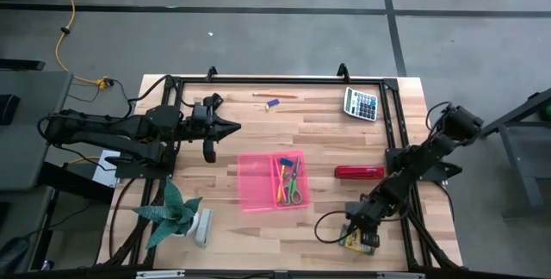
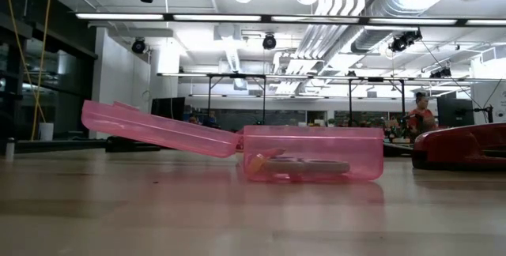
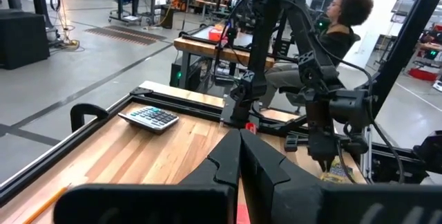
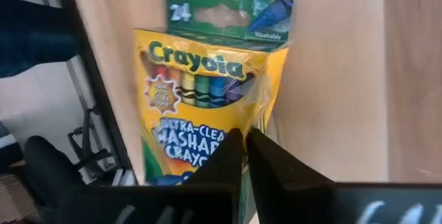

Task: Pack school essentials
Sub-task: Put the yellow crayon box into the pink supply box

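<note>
crayons in a yellow-and-green cardboard box (image 4: 207, 92) sit at the table's near right corner. right gripper (image 4: 243, 156), fingers pressed together, meets its lower face. light, crushable; probably best pinched across the narrow sides.

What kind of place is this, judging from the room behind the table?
Probably a robotics lab or workshop: exposed ceiling ducts, other workbenches with equipment, and a person seated nearby.

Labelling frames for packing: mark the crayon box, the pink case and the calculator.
crayon box (image 4: 207, 106): right wrist view, on the yellow front panel.
pink case (image 1: 256, 182): high view, on the bare left half.
calculator (image 1: 361, 103): high view, on its keypad.
</note>
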Action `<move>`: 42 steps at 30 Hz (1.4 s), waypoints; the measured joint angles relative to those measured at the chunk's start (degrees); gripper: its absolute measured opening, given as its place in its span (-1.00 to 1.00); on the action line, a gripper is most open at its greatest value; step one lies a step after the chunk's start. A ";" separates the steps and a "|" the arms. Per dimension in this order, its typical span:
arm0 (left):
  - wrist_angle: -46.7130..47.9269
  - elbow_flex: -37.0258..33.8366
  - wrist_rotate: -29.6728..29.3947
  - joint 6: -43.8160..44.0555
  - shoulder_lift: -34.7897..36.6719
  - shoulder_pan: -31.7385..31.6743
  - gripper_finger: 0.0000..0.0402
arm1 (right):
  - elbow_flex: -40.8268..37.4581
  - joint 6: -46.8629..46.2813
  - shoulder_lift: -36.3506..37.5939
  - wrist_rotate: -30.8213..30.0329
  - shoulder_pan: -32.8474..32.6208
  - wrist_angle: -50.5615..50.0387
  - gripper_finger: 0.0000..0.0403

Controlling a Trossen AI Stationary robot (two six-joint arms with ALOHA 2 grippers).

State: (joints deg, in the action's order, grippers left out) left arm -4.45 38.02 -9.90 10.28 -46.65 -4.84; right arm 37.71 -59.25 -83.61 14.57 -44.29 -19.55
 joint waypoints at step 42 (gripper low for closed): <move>-5.34 -0.02 -0.12 3.04 0.02 -0.02 -1.00 | 0.04 45.82 18.93 -4.83 54.16 45.40 -1.00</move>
State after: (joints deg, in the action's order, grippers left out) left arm -9.79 38.00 -10.02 13.32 -46.63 -4.86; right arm 37.76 -13.43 -64.69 9.74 9.87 25.85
